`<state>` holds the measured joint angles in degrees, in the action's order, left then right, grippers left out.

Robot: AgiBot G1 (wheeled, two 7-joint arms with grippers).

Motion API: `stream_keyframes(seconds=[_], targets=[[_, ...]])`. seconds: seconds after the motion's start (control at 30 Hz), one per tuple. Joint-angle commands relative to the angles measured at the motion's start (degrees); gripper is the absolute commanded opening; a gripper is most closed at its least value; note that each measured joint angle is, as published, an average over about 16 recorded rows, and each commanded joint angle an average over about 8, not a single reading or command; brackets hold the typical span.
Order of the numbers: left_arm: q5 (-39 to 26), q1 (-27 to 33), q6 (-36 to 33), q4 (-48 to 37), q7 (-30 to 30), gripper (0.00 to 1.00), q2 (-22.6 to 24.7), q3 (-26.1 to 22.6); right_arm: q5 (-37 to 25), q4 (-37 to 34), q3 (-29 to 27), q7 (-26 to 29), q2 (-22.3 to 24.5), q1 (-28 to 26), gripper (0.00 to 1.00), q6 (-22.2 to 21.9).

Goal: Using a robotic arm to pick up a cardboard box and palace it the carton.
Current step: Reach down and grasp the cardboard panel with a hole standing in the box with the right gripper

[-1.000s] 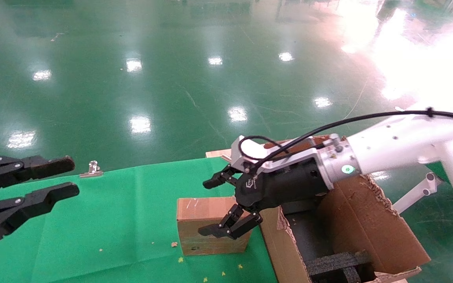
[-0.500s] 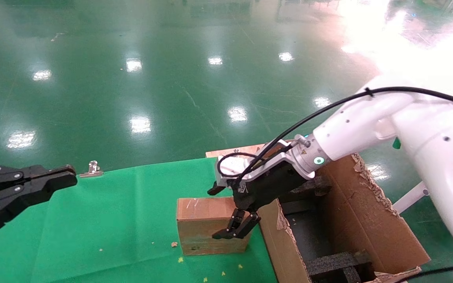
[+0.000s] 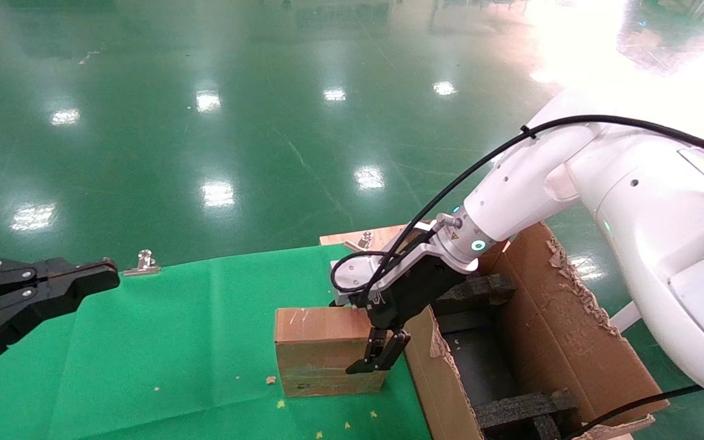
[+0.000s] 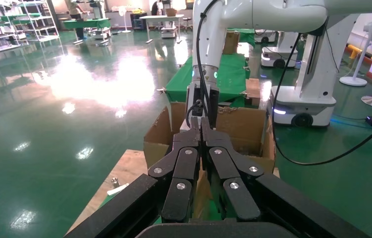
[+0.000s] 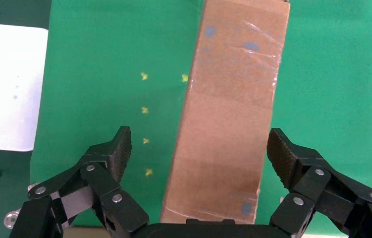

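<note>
On the near part of the counter (image 3: pixel 144 366), which is covered in green cloth, the cardboard box (image 3: pixel 321 348) stands upright, its taped top face showing and a small recycling mark low on its near face. A few small yellow cross-shaped marks are on the cloth around its base. Just to the right of the box sits the carton (image 3: pixel 572 348), far larger, with torn-edged flaps standing up and black foam inserts (image 3: pixel 523 409) lying inside; the two are close beside each other, though whether they touch cannot be told. The right gripper (image 3: pixel 358 333) of the robotic arm (image 3: pixel 529 189) points down over the right end of the cardboard box, its fingers spread wide: in the right wrist view the two ribbed fingertips (image 5: pixel 120 148) stand on either side of the box with green cloth visible between each pad and the cardboard, so nothing is gripped. One finger hangs in front of the box's near face in the head view. At the left edge, the left gripper (image 3: pixel 98 281) hovers above the cloth well apart from the box, its fingers pressed together and empty. Beyond it, at the far edge of the cloth, a small metal clip (image 3: pixel 144 263) stands, and farther still the glossy green floor (image 3: pixel 266 122) stretches away.
</note>
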<state>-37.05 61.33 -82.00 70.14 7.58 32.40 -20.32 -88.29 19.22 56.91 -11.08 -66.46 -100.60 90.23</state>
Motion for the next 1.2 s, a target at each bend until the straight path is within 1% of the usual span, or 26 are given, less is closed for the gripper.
stream_keyframes(seconds=[0.03, 0.1, 0.13, 1.2], targets=[[0.0, -0.01, 0.01, 0.0, 0.0, 1.0, 0.0, 0.0, -0.52, -0.72, 0.54, -0.66, -0.51, -0.44, 0.3, -0.01], [0.0, -0.01, 0.01, 0.0, 0.0, 1.0, 0.0, 0.0, -0.4, -0.51, 0.39, -0.46, -0.37, -0.33, 0.05, 0.01], [0.0, 0.0, 0.01, 0.0, 0.0, 1.0, 0.0, 0.0, -0.33, -0.41, 0.31, -0.37, -0.29, -0.27, 0.0, 0.01], [0.0, 0.0, 0.0, 0.0, 0.0, 1.0, 0.0, 0.0, 0.6, 0.69, -0.58, 0.53, 0.52, 0.5, 0.0, 0.04]])
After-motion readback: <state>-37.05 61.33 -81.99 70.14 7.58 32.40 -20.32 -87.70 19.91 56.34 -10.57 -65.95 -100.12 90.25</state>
